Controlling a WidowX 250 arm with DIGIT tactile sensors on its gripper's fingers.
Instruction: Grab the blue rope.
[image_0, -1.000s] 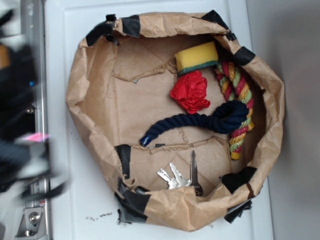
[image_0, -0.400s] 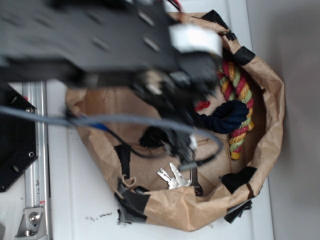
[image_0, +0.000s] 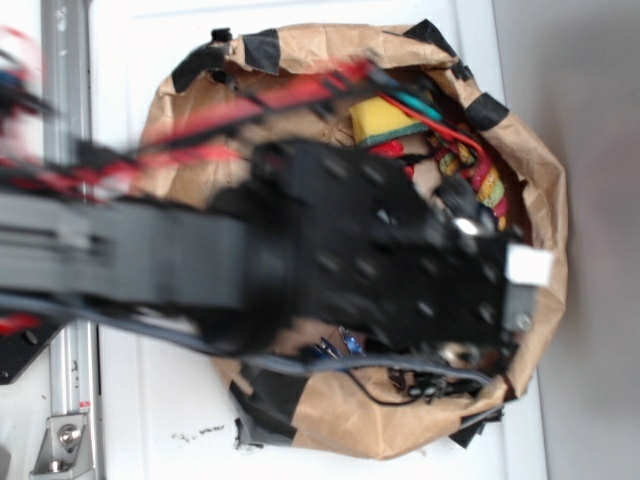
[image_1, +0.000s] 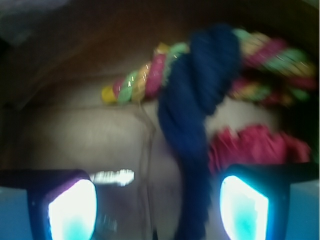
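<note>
A brown paper bag (image_0: 535, 170), rolled open and patched with black tape, is largely covered by the blurred black arm (image_0: 330, 260) in the exterior view. A yellow sponge (image_0: 380, 118) is seen at its far side. In the wrist view the blue rope (image_1: 195, 120) is seen lying on the bag floor (crossing a striped rope (image_1: 145, 80)) beside a red wad (image_1: 255, 147). The gripper (image_1: 159, 210) is spread wide, the rope running between its fingers (image_1: 72, 205), unpinched.

A crumpled brown paper bag w/ black tape patches (image_0: 540, 170) is sitting on a white tabletop (image_0: 130, 400), holding a yellow sponge (image_0: 378, 117), red-yellow-green striped twisted rope (image_1: 145, 80), red crumpled cloth (image_1: 255, 145), silver keys (image_1: 112, 176).
</note>
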